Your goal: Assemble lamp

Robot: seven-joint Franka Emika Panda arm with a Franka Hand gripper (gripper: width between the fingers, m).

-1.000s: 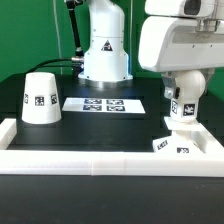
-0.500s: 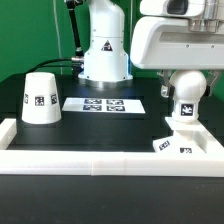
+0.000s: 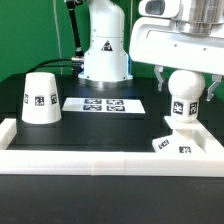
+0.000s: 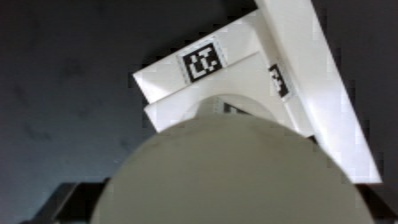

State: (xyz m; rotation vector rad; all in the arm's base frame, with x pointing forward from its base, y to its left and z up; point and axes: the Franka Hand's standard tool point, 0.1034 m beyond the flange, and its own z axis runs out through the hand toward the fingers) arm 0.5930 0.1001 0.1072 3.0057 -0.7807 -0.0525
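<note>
Black table (image 3: 110,125), white wall (image 3: 100,160) before base (image 3: 180,143); upright on base, bulb (image 3: 183,108), held by gripper (image 3: 186,88); well apart from base, shade (image 3: 40,97).

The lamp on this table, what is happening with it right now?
The arm's gripper hangs over the bulb, with its fingers closed on the round head. The bulb stands upright on the base, at the exterior view's right. The shade sits alone at the exterior view's left, next to the marker board, and is not yet mounted.
</note>
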